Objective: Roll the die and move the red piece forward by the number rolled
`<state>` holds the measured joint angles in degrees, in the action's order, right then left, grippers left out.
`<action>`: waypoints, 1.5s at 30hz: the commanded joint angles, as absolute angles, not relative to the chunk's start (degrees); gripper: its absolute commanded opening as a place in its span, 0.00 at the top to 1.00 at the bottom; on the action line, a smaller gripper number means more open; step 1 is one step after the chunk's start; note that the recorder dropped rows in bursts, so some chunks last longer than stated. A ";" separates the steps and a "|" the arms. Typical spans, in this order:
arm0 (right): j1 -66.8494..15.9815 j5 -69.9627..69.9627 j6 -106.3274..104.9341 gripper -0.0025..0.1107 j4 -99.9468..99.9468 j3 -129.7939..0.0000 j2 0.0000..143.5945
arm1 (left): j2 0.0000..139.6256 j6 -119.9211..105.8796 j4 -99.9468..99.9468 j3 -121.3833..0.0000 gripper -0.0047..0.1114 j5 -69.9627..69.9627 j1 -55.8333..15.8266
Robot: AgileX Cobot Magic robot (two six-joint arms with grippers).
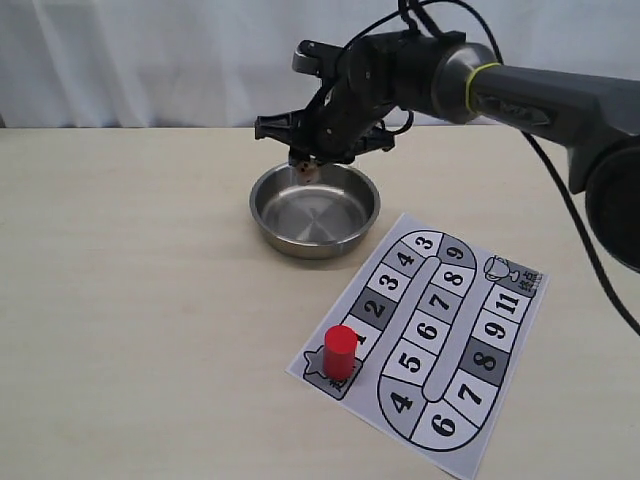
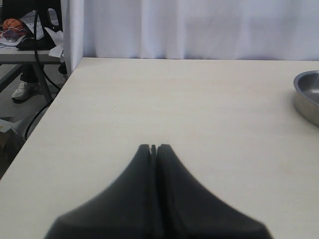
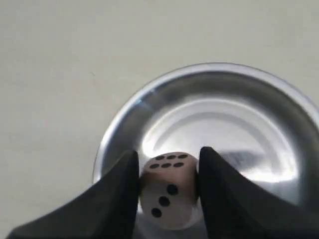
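My right gripper (image 3: 168, 158) is shut on the die (image 3: 168, 188), a light tan cube showing faces with six and three pips. In the exterior view that gripper (image 1: 306, 168) holds the die (image 1: 305, 172) above the far part of a steel bowl (image 1: 268, 218). From the right wrist view the bowl (image 3: 259, 114) lies directly below the die. The red piece (image 1: 340, 351) stands upright on the start square at the near-left corner of the printed game board (image 1: 520, 330). My left gripper (image 2: 153, 148) is shut on nothing, over bare table.
The board lies right of centre, its numbered track curving from 1 to 11. The steel bowl's rim (image 2: 308, 94) shows at the edge of the left wrist view. A white curtain (image 1: 150, 60) hangs behind the table. The table's edge (image 2: 35, 134) lies beside the left gripper.
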<state>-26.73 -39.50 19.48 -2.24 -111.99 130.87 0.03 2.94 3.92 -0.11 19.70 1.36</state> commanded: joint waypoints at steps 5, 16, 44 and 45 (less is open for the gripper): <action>-26.53 -52.20 18.19 0.94 11.29 -110.19 126.18 | 0.00 3.26 3.83 0.00 0.96 18.94 1.36; -21.45 -48.83 18.19 0.94 15.68 -89.59 114.32 | 0.00 3.26 3.93 0.00 0.96 18.94 1.36; -3.72 -31.59 -18.49 0.88 -19.63 -64.25 100.38 | 0.00 3.26 3.82 0.00 0.96 18.94 1.36; -3.72 -32.68 -26.34 0.82 -28.61 -64.25 100.63 | 0.00 3.26 3.82 0.00 0.96 18.94 1.36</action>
